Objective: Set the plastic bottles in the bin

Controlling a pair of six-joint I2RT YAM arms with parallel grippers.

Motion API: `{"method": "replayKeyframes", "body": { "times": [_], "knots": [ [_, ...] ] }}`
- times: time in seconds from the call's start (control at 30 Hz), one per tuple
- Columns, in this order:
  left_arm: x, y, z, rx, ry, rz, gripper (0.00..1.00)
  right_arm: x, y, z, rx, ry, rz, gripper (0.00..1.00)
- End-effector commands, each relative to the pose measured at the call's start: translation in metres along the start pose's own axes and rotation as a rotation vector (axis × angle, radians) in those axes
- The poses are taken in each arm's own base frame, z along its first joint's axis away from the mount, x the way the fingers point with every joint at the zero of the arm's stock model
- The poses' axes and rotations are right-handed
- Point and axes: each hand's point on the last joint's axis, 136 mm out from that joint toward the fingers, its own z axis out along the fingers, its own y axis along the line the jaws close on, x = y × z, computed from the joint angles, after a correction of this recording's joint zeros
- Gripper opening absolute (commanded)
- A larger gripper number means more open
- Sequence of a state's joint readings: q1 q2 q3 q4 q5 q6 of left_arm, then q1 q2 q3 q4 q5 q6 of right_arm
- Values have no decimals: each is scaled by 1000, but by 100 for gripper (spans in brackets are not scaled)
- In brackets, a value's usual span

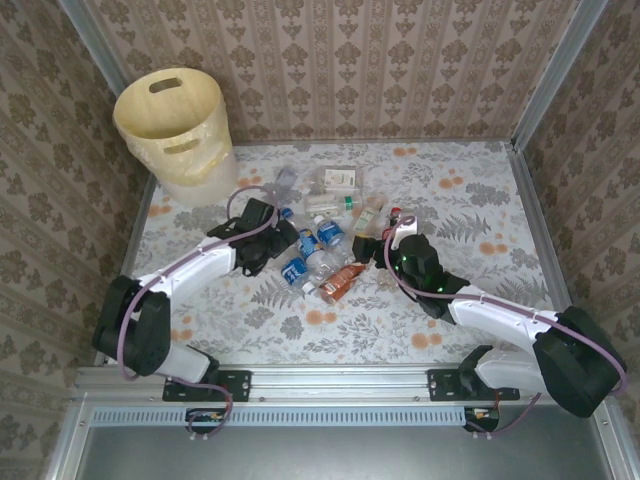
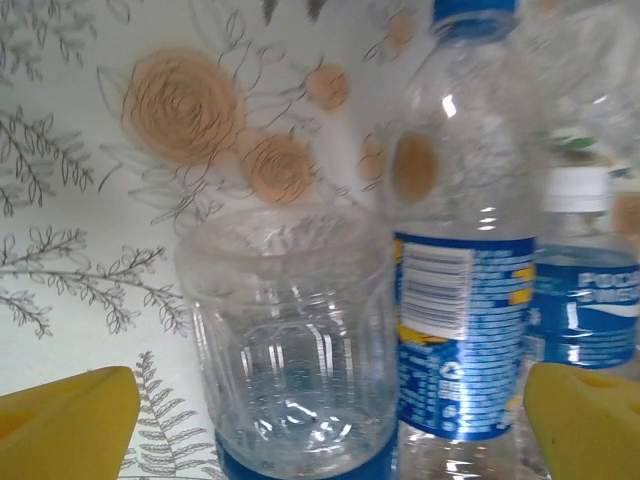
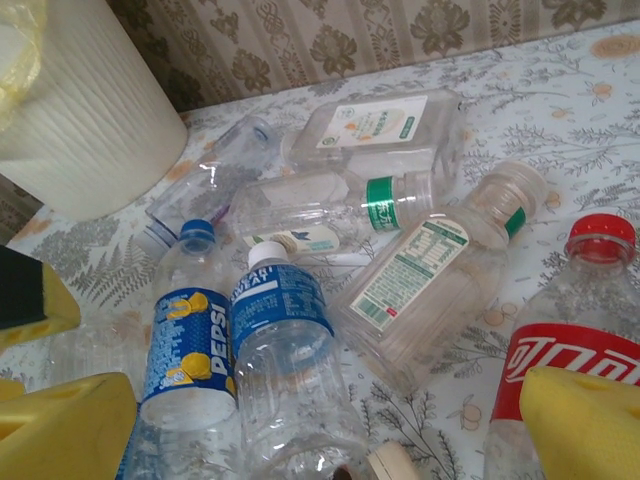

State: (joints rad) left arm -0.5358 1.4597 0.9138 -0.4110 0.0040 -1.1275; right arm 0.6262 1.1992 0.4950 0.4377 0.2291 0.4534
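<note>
**While both end effectors stand wide, the bottles lie in a heap on the counter**

Where the two arms reach in from the near edge, the plastic bottles [image 1: 325, 250] lie together in a heap around the middle of the flowered counter [image 1: 470, 200]. None of them is in the bin [image 1: 190, 165], which stands upright at the far left corner, apart from the heap.

The left end effector [image 1: 278, 238] is at the left side of the heap. Its yellow fingers [image 2: 60, 420] are spread wide, and nothing is held. In the left wrist view, a wide clear bottle [image 2: 290, 340] lies between them and a blue-label bottle [image 2: 465, 300] lies just beside it; I cannot tell if the fingers touch either one.

The right end effector [image 1: 378, 246] is at the right side of the heap, also spread wide and holding nothing. In front of it the right wrist view shows a Pepsi bottle [image 3: 190, 340] with a blue cap. Touching it lies a white-capped bottle [image 3: 285, 350] with a blue label. A red-capped bottle [image 3: 580, 320] lies close to the right finger. Farther away lie a squarish bottle [image 3: 375, 130] and two bottles with green bands, well to the right of the ribbed bin.
</note>
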Motion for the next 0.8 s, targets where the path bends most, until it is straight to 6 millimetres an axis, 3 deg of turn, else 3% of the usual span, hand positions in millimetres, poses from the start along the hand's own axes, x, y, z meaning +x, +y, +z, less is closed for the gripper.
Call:
{"method": "replayKeyframes", "body": {
  "times": [0.0, 0.27, 0.77],
  "knots": [
    [14, 11, 8, -68, 49, -16, 99, -1, -1, 4, 16, 17, 22, 100],
    [16, 15, 27, -69, 30, -21, 94, 1, 0, 6, 10, 28, 27, 100],
    [12, 19, 42, -86, 4, 14, 84, 2, 3, 5, -15, 25, 12, 100]
  ]
}}
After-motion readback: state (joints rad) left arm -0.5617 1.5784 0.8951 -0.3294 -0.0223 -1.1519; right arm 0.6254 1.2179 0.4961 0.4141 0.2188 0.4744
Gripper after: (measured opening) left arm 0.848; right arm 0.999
